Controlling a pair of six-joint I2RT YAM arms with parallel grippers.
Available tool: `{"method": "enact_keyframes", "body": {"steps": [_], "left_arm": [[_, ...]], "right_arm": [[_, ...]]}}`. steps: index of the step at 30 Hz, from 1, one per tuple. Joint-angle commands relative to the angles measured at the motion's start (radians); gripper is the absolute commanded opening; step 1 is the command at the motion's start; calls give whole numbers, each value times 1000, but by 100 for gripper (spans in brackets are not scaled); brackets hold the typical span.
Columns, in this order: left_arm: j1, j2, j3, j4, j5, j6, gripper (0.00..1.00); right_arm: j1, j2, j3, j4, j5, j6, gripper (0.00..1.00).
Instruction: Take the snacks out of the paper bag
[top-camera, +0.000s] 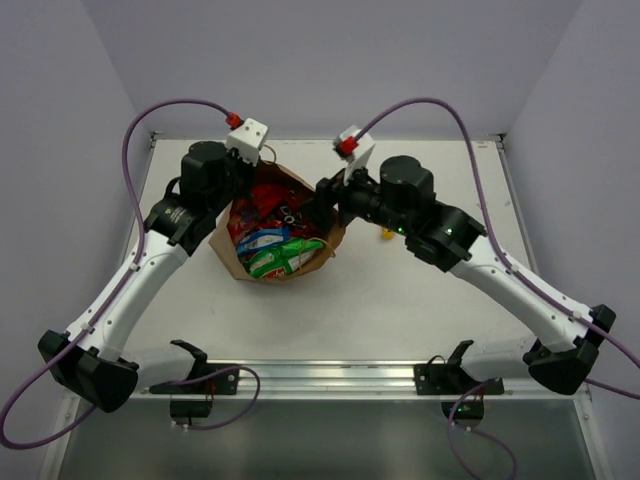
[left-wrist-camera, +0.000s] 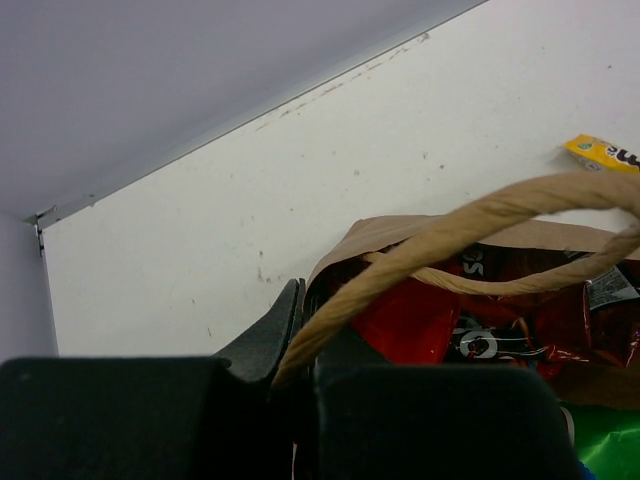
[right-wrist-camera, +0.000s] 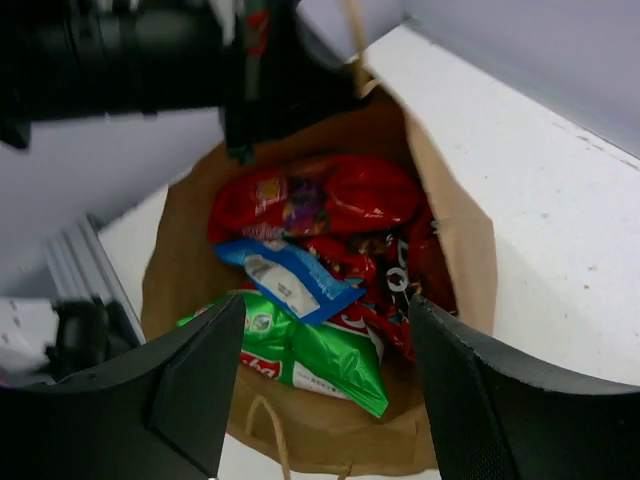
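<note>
Now, the paper bag sits on the tabletop, snacks inside.
The left end effector is clenched on the bag's twisted handle; the right end effector hovers released over the bag's mouth, grasping nothing. 1 yellow packet lies on the tabletop near the bag.

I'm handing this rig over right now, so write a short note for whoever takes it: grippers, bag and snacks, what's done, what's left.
Grippers: the left gripper has its jaws shut on the paper bag at its handle. The right gripper is open and empty, poised over the bag's mouth.
Done: one small yellow packet lies on the table beside the bag.
Left: the red packets, a green packet and a blue-and-white packet are inside the bag. Take them out.
</note>
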Motion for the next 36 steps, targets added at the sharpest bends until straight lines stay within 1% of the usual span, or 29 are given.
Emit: {"method": "enact_keyframes", "body": {"steps": [1, 2, 3, 5, 8, 11, 15, 26, 30, 34, 36], "left_arm": [[1, -23, 63, -1, 17, -2, 0], [1, -22, 66, -4, 22, -2, 0], [1, -22, 71, -11, 28, 0, 0], [1, -17, 80, -18, 33, 1, 0], [1, -16, 85, -27, 48, 4, 0], [1, -16, 86, -33, 50, 4, 0], [1, -16, 86, -36, 64, 1, 0], [1, -17, 94, -50, 76, 0, 0], [1, -16, 91, -54, 79, -2, 0], [1, -16, 85, -59, 82, 0, 0], [1, -16, 82, -59, 82, 3, 0]], "right_arm": [[38, 95, 17, -19, -165, -270, 70], [41, 104, 15, -8, -190, -336, 70], [48, 113, 11, -3, -225, -365, 70], [56, 149, 20, -20, -250, -463, 70], [73, 186, 26, -37, -262, -554, 69], [87, 215, 17, -48, -276, -611, 68], [110, 265, 34, -80, -291, -646, 67], [117, 387, 80, -46, -187, -669, 63], [116, 400, 87, -25, -170, -668, 56], [116, 399, 90, -15, -164, -668, 40], [116, 397, 92, -15, -164, -665, 35]]}}
